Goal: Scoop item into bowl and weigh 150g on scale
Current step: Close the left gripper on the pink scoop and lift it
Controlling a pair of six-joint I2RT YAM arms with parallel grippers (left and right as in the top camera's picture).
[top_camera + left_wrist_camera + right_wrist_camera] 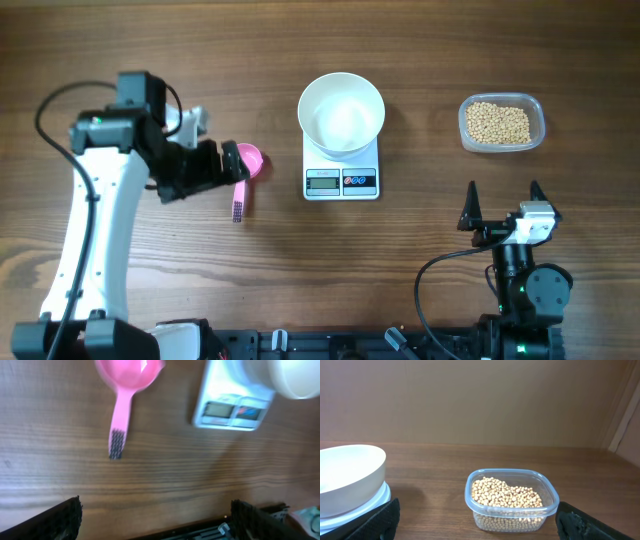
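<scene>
robot lab: arm [95,200] mounted at wooden table [300,270]

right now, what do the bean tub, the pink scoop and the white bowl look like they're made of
Tub: clear thin plastic, glossy; the beans show through its wall.
Pink scoop: likely moulded plastic, smooth with a sheen, dark textured patch at the handle end.
Bowl: plain white, smooth; ceramic or melamine, the look leaves it open.

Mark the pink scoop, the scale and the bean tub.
pink scoop [250,160], overhead, on its cup.
scale [322,181], overhead, on its display.
bean tub [512,521], right wrist, on its front wall.
</scene>
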